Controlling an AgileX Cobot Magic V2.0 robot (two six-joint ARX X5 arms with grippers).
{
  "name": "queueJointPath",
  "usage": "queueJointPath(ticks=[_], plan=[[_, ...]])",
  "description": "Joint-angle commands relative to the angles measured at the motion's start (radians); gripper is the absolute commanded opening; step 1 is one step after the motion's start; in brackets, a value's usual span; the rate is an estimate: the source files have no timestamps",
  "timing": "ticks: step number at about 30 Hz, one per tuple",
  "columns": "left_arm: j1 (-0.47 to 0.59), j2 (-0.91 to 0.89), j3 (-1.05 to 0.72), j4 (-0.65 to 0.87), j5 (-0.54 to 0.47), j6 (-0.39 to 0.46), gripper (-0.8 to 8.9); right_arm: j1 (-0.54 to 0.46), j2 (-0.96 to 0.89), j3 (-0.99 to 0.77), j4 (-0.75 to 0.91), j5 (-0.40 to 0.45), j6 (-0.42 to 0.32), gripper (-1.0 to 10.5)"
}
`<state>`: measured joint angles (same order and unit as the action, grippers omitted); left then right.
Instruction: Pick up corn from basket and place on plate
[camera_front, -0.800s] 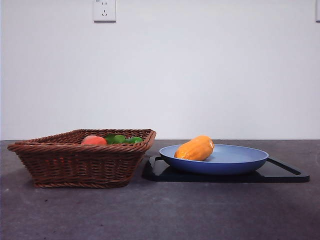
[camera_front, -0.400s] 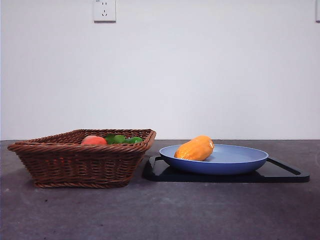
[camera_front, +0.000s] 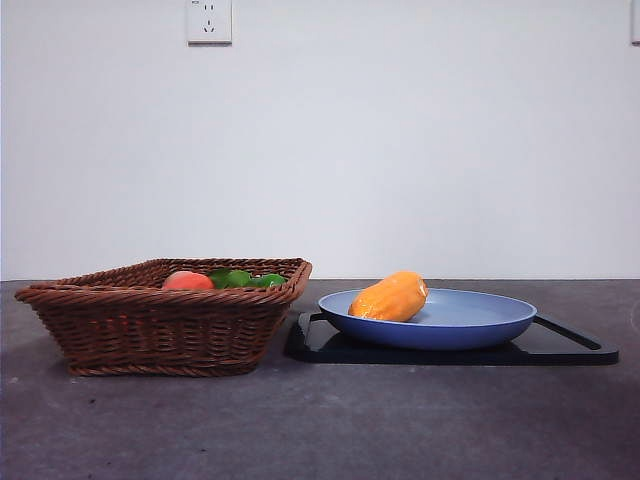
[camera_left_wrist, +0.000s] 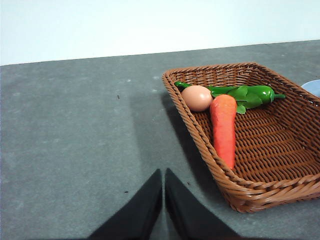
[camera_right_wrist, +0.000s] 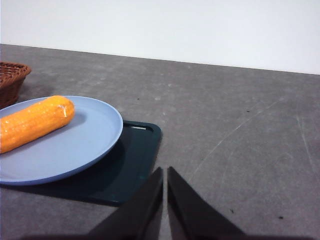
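Nearest you in the front view is bare grey bench (camera_front: 330, 420); neither arm shows there. Just beyond it, on your left, stands the basket (camera_front: 165, 318), brown woven wicker with flaring sides and a braided rim. Over that rim you can see the top of a pale brown egg (camera_front: 187, 281) and some green vegetables (camera_front: 245, 278); the left wrist view also shows an orange carrot (camera_left_wrist: 224, 129) lying lengthwise inside. Close beside the basket, on your right, a flat black tray (camera_front: 560, 345) carries the blue plate (camera_front: 480, 322).

The corn (camera_front: 391, 297) lies on its side on the plate, on the half nearer the basket. It is a stubby orange-yellow cob, blunt at the ends, with faint rows of kernels running along it and a slight sheen.

Your left gripper (camera_left_wrist: 163, 192) hangs over bare bench beside the basket, jaws pressed together and holding nothing. Your right gripper (camera_right_wrist: 164, 192) is likewise closed and empty, over the bench at the tray's edge, apart from the corn. Farthest back is a white wall with a socket (camera_front: 209, 21).
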<state>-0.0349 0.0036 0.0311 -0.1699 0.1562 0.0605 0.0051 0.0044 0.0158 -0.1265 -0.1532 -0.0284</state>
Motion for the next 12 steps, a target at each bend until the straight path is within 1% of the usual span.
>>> queueJointPath(ticks=[1, 3, 12], plan=[[0.002, 0.000, -0.028, 0.008, 0.000, -0.005, 0.08, -0.002, -0.001, -0.006, -0.021, 0.004, 0.014, 0.0], [0.002, 0.000, -0.028, 0.009, 0.000, -0.005, 0.08, -0.001, -0.001, -0.006, -0.040, 0.004, 0.014, 0.0], [0.002, 0.000, -0.028, 0.009, 0.000, -0.005, 0.08, -0.001, -0.001, -0.006, -0.031, 0.005, 0.014, 0.0]])
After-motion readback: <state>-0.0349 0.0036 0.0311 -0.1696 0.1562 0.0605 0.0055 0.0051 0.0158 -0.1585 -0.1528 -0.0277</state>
